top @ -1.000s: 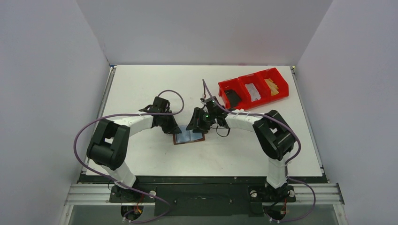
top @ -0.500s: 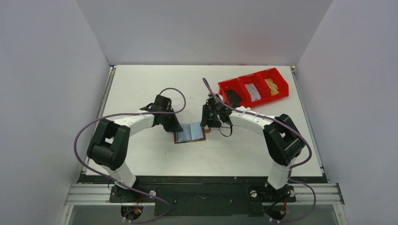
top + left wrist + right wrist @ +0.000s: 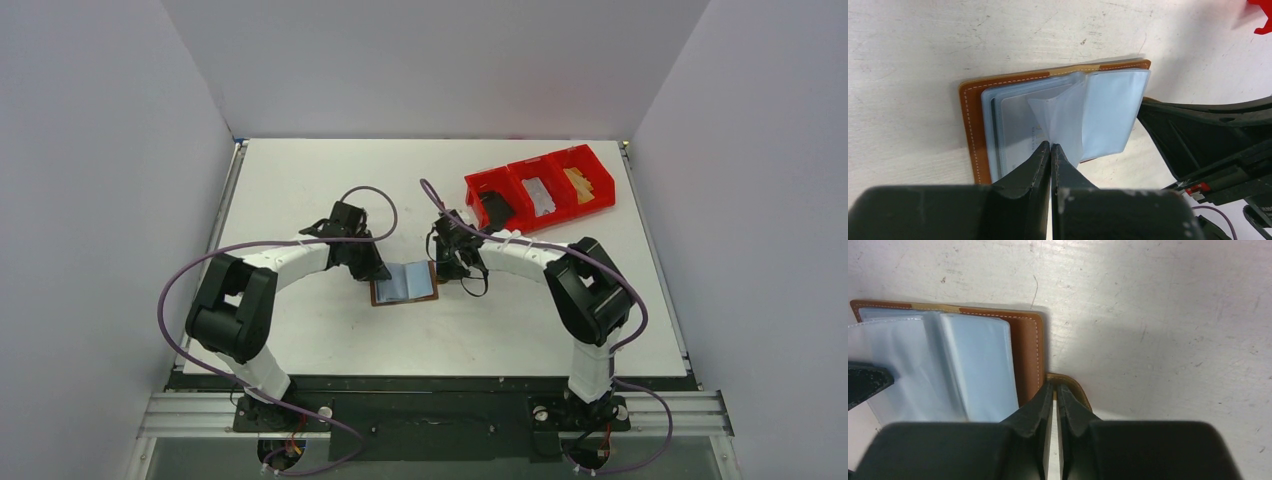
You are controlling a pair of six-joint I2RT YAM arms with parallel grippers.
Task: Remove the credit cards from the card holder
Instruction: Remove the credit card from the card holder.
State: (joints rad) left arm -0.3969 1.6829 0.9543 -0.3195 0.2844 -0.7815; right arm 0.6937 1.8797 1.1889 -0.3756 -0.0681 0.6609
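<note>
The brown leather card holder (image 3: 404, 284) lies open on the table, its pale grey-blue sleeves fanned upward (image 3: 1083, 115). A pale card (image 3: 1015, 132) sits in a left sleeve. My left gripper (image 3: 1051, 146) is shut, its tips pinching the free edge of a raised clear sleeve. It stands at the holder's left end (image 3: 379, 272). My right gripper (image 3: 1055, 386) is shut on the holder's small brown tab (image 3: 1075, 386) at the right edge. A black card (image 3: 495, 210) lies in the red bin.
The red three-compartment bin (image 3: 560, 217) stands at the back right, with a grey item and a tan item in its other compartments. The right arm's black body (image 3: 1208, 135) sits close beside the holder's right edge. White walls enclose the table.
My right gripper has moved from above the holder to its right edge and closed on the tab. The sleeves now lie uncovered. The left gripper has stayed in place.
</note>
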